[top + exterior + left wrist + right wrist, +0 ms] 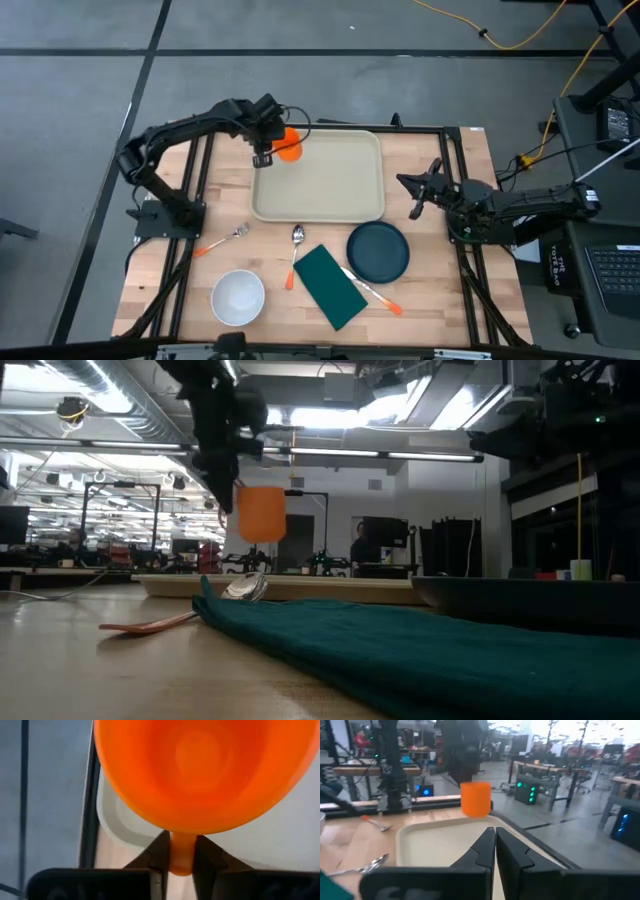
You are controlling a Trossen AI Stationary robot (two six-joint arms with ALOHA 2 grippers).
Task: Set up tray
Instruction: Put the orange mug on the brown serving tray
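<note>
The beige tray (330,185) lies at the far middle of the table. An orange cup (290,146) hangs upright above the tray's far left corner, clear of it in the low view (262,512). My left gripper (182,856) is shut on it from above. It also shows in the right wrist view, as the cup (475,798) over the tray (435,840). My right gripper (416,193) hovers shut just right of the tray, holding nothing. My left gripper pinches a narrow orange part at the cup's upper edge (181,851) between its two fingers. Whether that part is the wall or a tab cannot be told. The fingers slant steeply down. The cup hangs upright below them, clear of the tray.
Near the front edge stand a white bowl (238,297) and a dark round plate (378,251), with a dark green napkin (330,286) between them. A spoon (297,240), a fork (225,238) and an orange-handled utensil (372,292) lie around them.
</note>
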